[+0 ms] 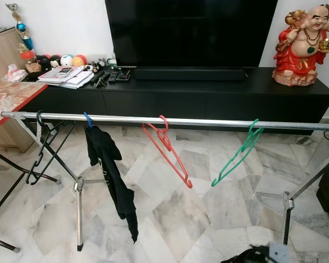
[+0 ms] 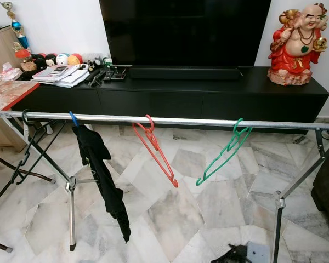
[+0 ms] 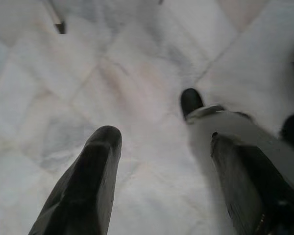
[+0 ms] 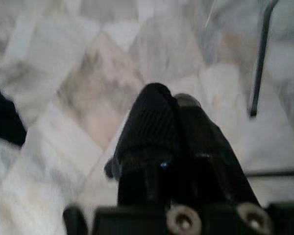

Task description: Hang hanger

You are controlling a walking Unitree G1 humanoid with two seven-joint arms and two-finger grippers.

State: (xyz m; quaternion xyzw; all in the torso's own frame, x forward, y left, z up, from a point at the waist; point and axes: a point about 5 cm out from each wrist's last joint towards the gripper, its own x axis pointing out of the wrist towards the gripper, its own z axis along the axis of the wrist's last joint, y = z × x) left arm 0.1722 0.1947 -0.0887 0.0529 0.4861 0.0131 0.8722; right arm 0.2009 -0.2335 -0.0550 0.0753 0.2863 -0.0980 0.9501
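A silver rail (image 1: 208, 121) of a drying rack runs across the view at waist height. From left to right it carries a black hanger (image 1: 39, 150), a blue hanger (image 1: 88, 119) with a black garment (image 1: 111, 170) on it, a bare red hanger (image 1: 167, 150) and a bare green hanger (image 1: 237, 154). My left gripper (image 3: 159, 139) hangs low over the marble floor, open and holding nothing. My right gripper (image 4: 172, 98) also points down at the floor, shut with nothing seen between its fingers; a rack leg (image 4: 258, 63) stands near it.
Behind the rack is a long black TV console (image 1: 208, 93) with a TV (image 1: 189, 30), a red statue (image 1: 304, 46), books (image 1: 66, 76) and balls. A marble-topped table (image 1: 8, 98) stands at the left. The rack's legs (image 1: 78, 208) spread across the marble floor.
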